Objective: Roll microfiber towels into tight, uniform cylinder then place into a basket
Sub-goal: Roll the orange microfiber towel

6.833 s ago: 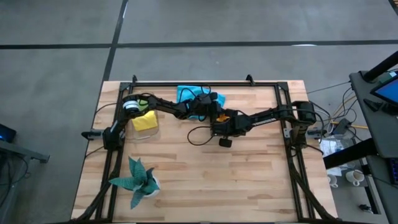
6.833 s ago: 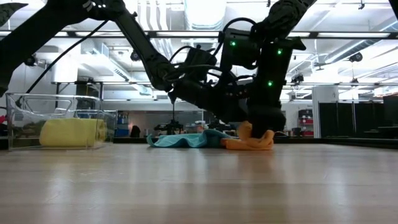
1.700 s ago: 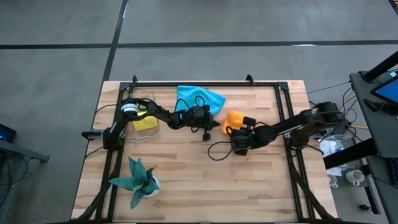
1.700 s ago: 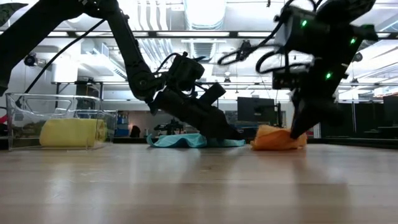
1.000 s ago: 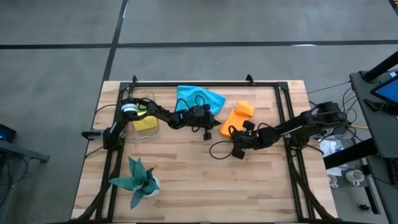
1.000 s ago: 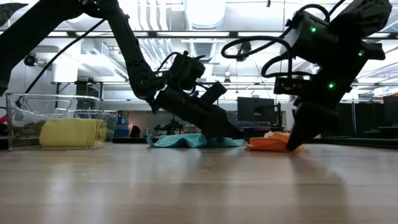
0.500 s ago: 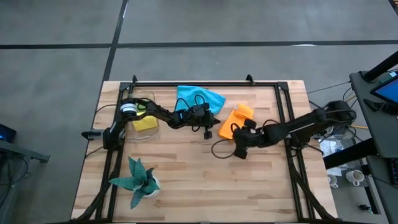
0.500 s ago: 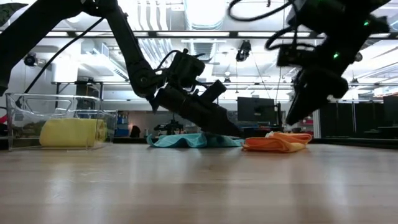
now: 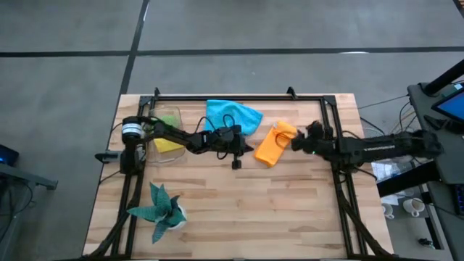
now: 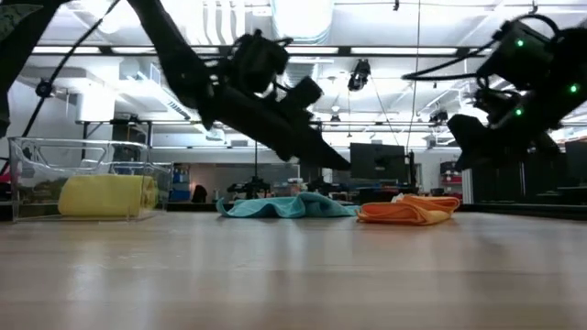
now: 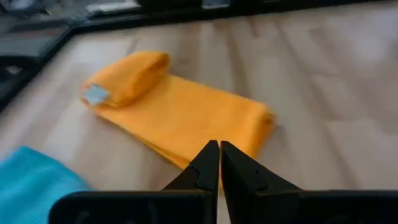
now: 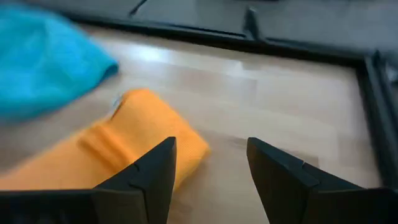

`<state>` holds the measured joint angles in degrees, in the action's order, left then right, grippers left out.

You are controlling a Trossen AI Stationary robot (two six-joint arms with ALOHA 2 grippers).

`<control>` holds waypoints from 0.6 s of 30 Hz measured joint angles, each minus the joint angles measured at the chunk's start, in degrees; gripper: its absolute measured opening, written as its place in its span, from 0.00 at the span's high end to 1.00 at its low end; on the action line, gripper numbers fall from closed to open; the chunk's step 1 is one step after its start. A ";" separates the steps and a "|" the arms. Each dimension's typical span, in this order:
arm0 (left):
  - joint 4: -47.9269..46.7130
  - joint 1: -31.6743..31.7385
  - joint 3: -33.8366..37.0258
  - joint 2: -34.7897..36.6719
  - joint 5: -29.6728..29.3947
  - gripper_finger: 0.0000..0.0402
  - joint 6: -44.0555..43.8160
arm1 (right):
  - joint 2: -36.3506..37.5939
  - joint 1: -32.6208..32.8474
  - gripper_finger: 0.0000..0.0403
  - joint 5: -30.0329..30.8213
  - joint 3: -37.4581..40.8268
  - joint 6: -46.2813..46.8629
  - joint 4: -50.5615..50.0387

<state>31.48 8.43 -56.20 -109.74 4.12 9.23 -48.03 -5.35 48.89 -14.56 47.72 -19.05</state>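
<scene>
1. The orange towel (image 9: 275, 143) lies flat on the tabletop (image 9: 290, 210), folded into a long strip with one end already curled over; it sits just beside the blue towel (image 9: 232, 114), which is spread loosely toward the far edge.
2. A yellow towel (image 9: 170, 143) already rests inside the clear basket (image 10: 147, 170) at the left.
3. The left claw (image 9: 250, 148) hangs close above the orange strip's near end, its fingers pressed together and gripping nothing.
4. The right claw (image 9: 296, 142) sits just off the curled end, fingers half open and empty.
5. The cloth looks soft, light and limp, so it will likely sag and unroll if lifted by one corner.
6. The curled end seems the best place to take hold, pinching across the full width while the other claw pins the flat tail.
</scene>
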 joint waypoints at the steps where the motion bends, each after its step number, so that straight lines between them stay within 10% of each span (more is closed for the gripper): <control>1: 0.05 -0.68 0.86 0.55 0.05 1.00 -1.10 | 1.94 -1.99 0.52 -1.32 1.51 0.38 2.05; 8: 2.06 -3.75 4.00 2.78 0.28 1.00 -8.74 | 6.36 -12.58 0.52 -16.94 8.86 1.01 15.38; 18: 1.88 -4.42 4.08 2.82 0.26 1.00 -8.82 | -0.31 -15.43 0.52 -22.11 9.61 8.45 19.76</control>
<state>33.36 4.01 -52.12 -106.91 4.38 0.40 -48.34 -20.78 26.78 -4.95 56.17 0.71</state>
